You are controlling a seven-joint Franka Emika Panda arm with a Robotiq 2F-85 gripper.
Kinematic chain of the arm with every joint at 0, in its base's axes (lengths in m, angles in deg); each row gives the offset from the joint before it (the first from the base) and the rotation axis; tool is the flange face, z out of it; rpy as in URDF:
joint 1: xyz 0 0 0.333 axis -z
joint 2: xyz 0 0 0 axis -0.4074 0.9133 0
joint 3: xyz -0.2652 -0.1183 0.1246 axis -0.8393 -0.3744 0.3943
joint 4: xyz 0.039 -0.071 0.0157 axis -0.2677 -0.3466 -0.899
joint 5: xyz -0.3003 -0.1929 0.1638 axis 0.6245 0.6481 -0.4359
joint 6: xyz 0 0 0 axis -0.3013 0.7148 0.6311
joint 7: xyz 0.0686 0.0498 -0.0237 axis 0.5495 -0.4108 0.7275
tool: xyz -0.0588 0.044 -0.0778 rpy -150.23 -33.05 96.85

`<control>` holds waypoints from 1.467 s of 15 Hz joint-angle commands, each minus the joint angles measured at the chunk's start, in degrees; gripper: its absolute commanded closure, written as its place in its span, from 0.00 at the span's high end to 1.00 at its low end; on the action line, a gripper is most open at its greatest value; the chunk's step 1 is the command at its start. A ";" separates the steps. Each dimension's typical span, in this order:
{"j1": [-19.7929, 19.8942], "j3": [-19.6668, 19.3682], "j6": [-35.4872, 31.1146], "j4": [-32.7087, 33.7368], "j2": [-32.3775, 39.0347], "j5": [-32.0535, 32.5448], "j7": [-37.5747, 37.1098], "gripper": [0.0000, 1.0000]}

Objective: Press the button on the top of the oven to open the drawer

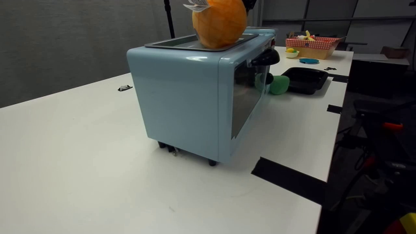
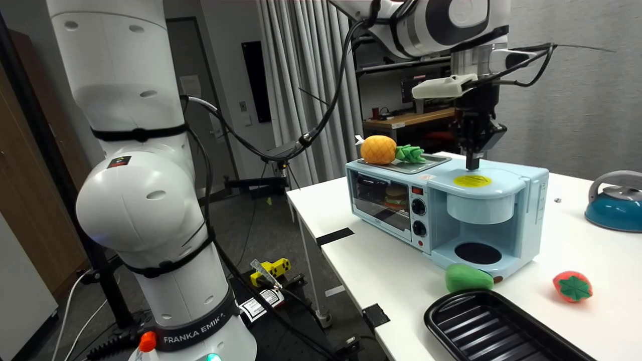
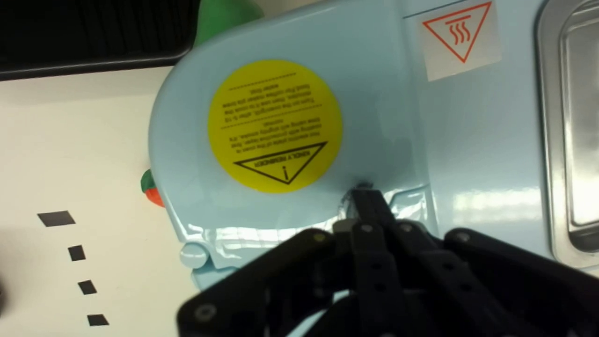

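The pale-blue oven (image 1: 182, 104) stands on the white table and shows in both exterior views (image 2: 439, 170) and in the wrist view (image 3: 374, 103). Its top carries a round yellow sticker (image 3: 276, 126). A rounded pale-blue holder (image 2: 480, 209) hangs under this end of the top. My gripper (image 2: 472, 164) points down behind the sticker, its fingertips at or just above the oven's top. In the wrist view the fingers (image 3: 367, 193) are together with nothing between them. A recessed panel (image 3: 412, 203) lies beside the fingertips, partly hidden. I cannot make out a separate button.
A pineapple toy (image 2: 378, 150) lies on the oven's metal tray (image 2: 436, 161). A green toy (image 2: 466, 278) and black pan (image 2: 481, 301) lie in front. A strawberry toy (image 2: 573, 287) and blue kettle (image 2: 614, 208) stand beside the oven. A basket (image 1: 310, 48) stands farther off.
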 commanded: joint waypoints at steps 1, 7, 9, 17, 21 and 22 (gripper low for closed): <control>0.30 0.02 -0.79 1.06 1.61 0.92 0.28 0.00; 0.24 0.05 -4.04 -0.98 4.02 1.07 -0.14 0.00; 0.27 0.00 -5.90 -2.17 5.01 1.20 -0.35 0.00; 0.42 0.03 -5.69 -2.64 4.21 0.35 0.23 0.00; 0.58 0.14 -3.77 -1.97 1.63 -1.12 1.19 0.00; 0.65 0.13 -3.12 -1.81 0.99 -1.57 1.46 0.00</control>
